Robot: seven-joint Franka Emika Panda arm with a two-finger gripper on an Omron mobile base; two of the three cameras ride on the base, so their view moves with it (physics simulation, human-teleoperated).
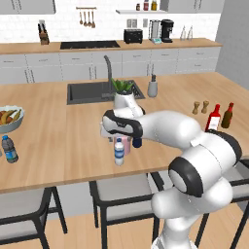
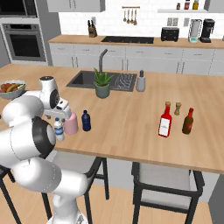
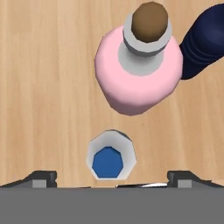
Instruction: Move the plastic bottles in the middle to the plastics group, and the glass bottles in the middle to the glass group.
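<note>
Bottles wait mid-desk: far left on the desk [image 1: 58, 141] stands the dark-capped water bottle [image 1: 8, 149], the plastics group. In the middle, the blue-capped clear bottle [image 3: 110, 160] sits just beside the pink bottle [image 3: 139, 72] and navy bottle [image 3: 204, 41]. Released end effector [image 3: 111, 177] hangs above the clear bottle; centre it, descend straight, avoid nudging the pink one.

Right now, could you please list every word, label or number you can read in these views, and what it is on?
None can be read.
Red bottle: white label, no print visible.
Clear bottle: blue label, too small to read.
Dark-capped bottle: blue label, too blurred.
</note>
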